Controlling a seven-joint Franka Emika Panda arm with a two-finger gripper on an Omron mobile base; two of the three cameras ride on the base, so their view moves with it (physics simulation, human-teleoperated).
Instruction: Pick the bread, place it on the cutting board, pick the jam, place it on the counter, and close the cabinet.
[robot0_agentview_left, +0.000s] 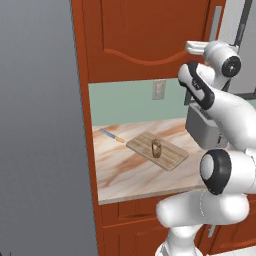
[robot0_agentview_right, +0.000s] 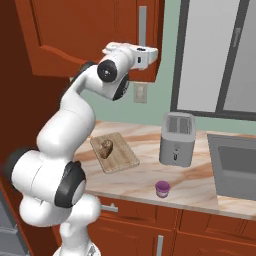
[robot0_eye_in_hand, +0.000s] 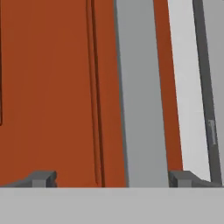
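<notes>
The bread (robot0_agentview_left: 156, 148) (robot0_agentview_right: 105, 147) stands upright on the grooved cutting board (robot0_agentview_left: 170, 156) (robot0_agentview_right: 122, 159). The jam (robot0_agentview_right: 162, 189), a small purple jar, sits on the veined counter (robot0_agentview_left: 125, 172) (robot0_agentview_right: 200, 185) near its front edge. My gripper (robot0_eye_in_hand: 111, 179) is raised to the reddish-brown cabinet (robot0_agentview_left: 140, 35) (robot0_agentview_right: 75, 35) and points straight at its door (robot0_eye_in_hand: 52, 87). The jaws are open and hold nothing. The door's grey bar handle (robot0_eye_in_hand: 140, 96) (robot0_agentview_right: 143, 25) (robot0_agentview_left: 216, 25) runs between the two fingertips (robot0_eye_in_hand: 43, 178), closer to the right one.
A silver toaster (robot0_agentview_right: 177, 139) (robot0_agentview_left: 202, 131) stands right of the board. A knife (robot0_agentview_left: 112, 135) lies at the counter's back left. A sink (robot0_agentview_right: 235, 160) and a window (robot0_agentview_right: 210, 55) are at the right. A wall outlet (robot0_agentview_left: 159, 90) is under the cabinet.
</notes>
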